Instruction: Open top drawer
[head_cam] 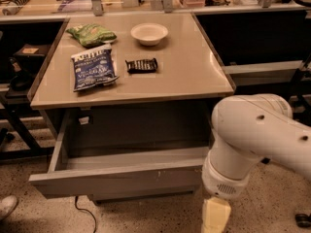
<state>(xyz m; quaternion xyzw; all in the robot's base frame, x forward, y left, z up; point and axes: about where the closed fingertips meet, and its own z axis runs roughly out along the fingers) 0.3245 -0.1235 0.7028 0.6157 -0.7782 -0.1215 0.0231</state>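
Standing pulled out under the bench [194, 76], the top drawer [116, 178] shows its grey interior, front toward 7 o'clock. Hand [216, 216] hangs at 5 o'clock below the white arm [257, 135], just right of the drawer front; cannot tell its grip state. On the bench: blue chip bag [94, 68], white bowl [149, 33].

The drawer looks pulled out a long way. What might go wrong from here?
1. The top drawer stands far out of the cabinet; any further pull might drag it off its runners.
2. The gripper hangs low by the drawer's right front corner, with the bulky arm close above it, so swinging away may bump the drawer front.
3. A cable lies on the floor beneath the drawer; the base might snag it.
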